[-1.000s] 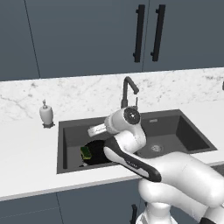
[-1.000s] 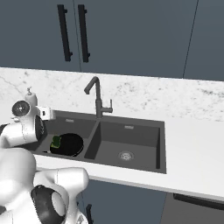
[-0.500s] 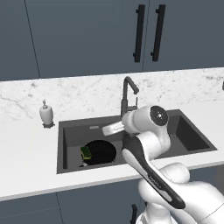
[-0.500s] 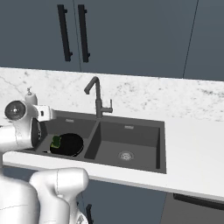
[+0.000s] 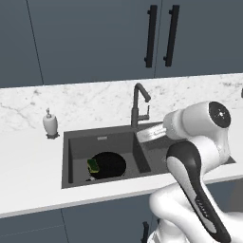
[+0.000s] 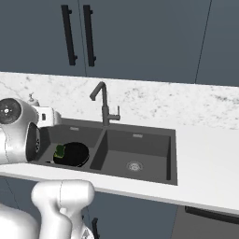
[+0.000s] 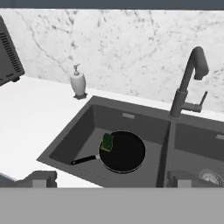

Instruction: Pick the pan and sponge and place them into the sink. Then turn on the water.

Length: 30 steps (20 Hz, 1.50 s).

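The black pan (image 7: 123, 151) lies flat in the left basin of the dark grey sink (image 7: 83, 127), its thin handle pointing toward the front left. The green and yellow sponge (image 7: 107, 142) rests on the pan's left rim. My gripper (image 7: 109, 179) hovers above the sink's front edge, open, its fingertips (image 7: 40, 177) far apart with nothing between them. In the left base view the gripper (image 5: 146, 135) hangs by the base of the gooseneck faucet (image 5: 138, 107), right of the pan (image 5: 108, 164) and sponge (image 5: 93, 165). No stream runs from the faucet (image 7: 187, 83).
A white soap dispenser (image 7: 78, 83) stands on the marble counter behind the sink's left corner. A dark vented appliance (image 7: 8, 57) sits further left. The right basin holds a round metal drain (image 6: 134, 165). Dark cabinets with black handles (image 5: 161, 35) hang above.
My arm has drawn back and the hand has moved toward the base cameras. Pan and sponge have stayed put.
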Motion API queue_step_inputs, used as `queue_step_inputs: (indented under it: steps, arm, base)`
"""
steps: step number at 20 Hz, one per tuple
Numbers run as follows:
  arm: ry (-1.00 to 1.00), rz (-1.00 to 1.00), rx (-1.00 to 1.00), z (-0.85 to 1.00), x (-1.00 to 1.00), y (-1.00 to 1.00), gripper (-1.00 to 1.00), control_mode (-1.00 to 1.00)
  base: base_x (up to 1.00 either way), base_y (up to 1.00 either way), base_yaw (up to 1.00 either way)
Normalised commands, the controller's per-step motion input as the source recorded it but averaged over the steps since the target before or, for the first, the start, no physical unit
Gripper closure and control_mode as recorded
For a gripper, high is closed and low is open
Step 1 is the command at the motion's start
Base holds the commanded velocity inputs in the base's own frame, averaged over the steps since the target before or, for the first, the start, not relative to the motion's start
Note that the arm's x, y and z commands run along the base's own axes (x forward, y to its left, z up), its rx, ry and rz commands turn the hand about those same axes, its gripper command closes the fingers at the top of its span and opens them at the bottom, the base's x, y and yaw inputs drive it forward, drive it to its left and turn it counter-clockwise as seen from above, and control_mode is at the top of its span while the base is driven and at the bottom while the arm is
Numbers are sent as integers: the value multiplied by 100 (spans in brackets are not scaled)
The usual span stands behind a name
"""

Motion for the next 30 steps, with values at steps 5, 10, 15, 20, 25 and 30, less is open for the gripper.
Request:
queue_step_inputs:
  steps: [5,10,15,20,25,30]
  arm:
    - [-19,0,0,39,-50,-65,-100,-100]
    - [-29,0,1,2,-23,-64,-100,-100]
    - [-19,0,2,0,0,-65,-100,-100]
    - [-16,0,4,-1,1,-58,-100,-100]
    - [-13,1,3,-23,23,-45,-100,-100]
    - [-16,8,9,-40,44,-21,-100,-100]
  base:
    - [0,0,0]
    - [0,0,0]
    - [0,0,0]
    - [0,0,0]
    - [0,0,0]
    - [0,0,0]
